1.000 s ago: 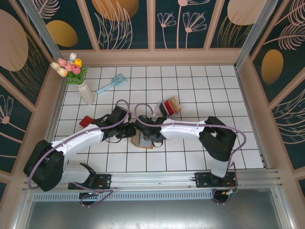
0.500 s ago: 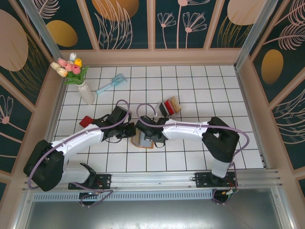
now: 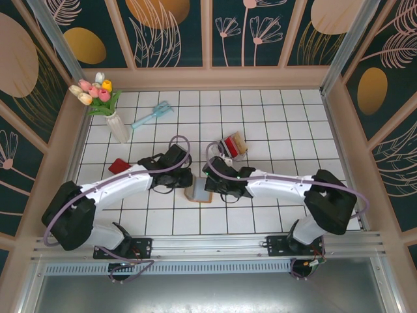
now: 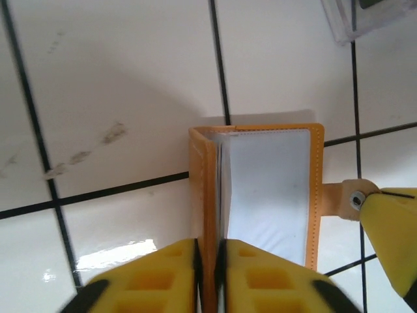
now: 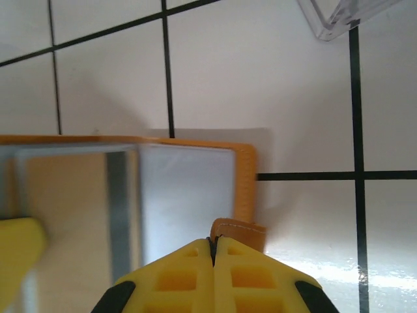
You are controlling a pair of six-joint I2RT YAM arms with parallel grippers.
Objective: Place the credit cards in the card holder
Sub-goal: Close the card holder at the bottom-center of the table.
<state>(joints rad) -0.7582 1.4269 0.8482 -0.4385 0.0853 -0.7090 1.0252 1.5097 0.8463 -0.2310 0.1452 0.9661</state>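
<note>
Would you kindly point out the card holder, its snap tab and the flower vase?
card holder [image 4: 267, 189], left wrist view, on its pale blue lining.
snap tab [image 4: 335, 194], left wrist view, on the leather beside its stud.
flower vase [image 3: 119, 128], top external view, on its white body.

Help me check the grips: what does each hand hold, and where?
Both hold the wallet: left hand pinches a cover's edge, right hand pinches the snap tab.

Left arm [image 3: 124, 184], right arm [image 3: 280, 186] reaching inward, jaws pinched closed
</note>
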